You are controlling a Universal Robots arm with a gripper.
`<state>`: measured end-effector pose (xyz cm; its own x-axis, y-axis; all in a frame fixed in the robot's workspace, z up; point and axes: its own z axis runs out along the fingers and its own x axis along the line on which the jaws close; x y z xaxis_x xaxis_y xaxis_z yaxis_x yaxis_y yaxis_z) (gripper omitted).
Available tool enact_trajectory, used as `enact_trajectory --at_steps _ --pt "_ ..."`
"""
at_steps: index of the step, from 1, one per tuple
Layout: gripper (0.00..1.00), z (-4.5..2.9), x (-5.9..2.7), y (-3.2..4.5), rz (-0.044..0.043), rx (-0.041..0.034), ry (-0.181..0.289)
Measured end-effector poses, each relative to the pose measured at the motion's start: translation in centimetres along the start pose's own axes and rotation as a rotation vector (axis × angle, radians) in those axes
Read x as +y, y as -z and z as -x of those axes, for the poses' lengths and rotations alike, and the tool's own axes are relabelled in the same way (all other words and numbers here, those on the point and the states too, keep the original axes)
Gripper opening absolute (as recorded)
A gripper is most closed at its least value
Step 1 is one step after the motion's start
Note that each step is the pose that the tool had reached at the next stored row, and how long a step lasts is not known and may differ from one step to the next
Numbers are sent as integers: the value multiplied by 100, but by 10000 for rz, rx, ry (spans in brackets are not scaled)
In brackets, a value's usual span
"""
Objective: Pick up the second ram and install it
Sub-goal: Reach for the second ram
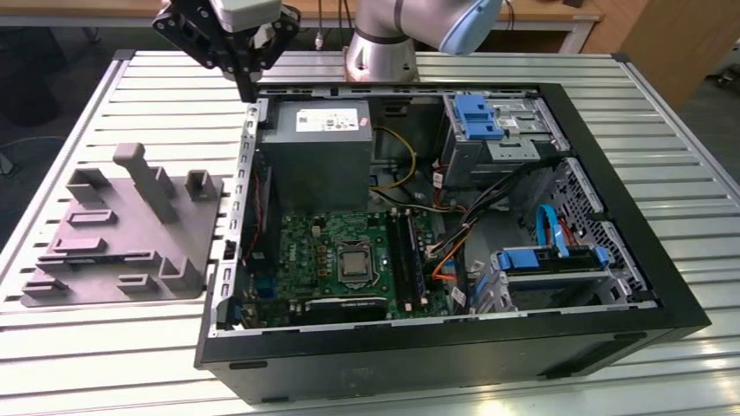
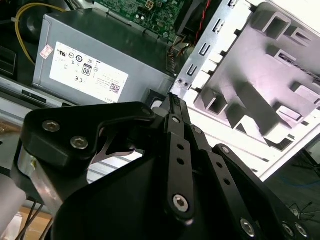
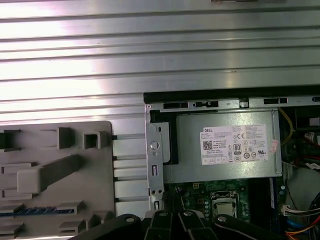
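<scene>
second ram (image 3: 30,211): a thin blue strip standing on its long edge in a slot of the grey fixture (image 3: 55,170). It sits well apart from the power-supply box (image 3: 225,145), out past the case wall on the side away from the cables.
tool (image 1: 246,87): hangs above the case corner just beside the power-supply box. In the second wrist view its tip (image 2: 174,102) looks closed, fingers together with nothing between them.
computer case (image 1: 463,347): lies open on the ribbed worktop (image 1: 116,364), with the power-supply box at its far end.
green circuit board (image 1: 335,251): next to the power-supply box, on the side toward the exterior camera. Its long memory slots (image 1: 405,247) are too dark to tell what is seated in them.
done: from where I stand, nothing of this step shows as done, since the strip is neither gripped nor touched.
left: both the pick-up and the seating in a slot, as I judge it.
writing: a white label (image 3: 239,144) on top of the power-supply box carries small print, certification marks and a square code. A small pink sticker sits at one corner of it.
</scene>
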<state>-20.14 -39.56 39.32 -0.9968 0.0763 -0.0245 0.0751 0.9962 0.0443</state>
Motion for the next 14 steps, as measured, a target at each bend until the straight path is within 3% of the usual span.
enact_trajectory --at_steps 14 --pt "10 -164 -6 4 0 0 0"
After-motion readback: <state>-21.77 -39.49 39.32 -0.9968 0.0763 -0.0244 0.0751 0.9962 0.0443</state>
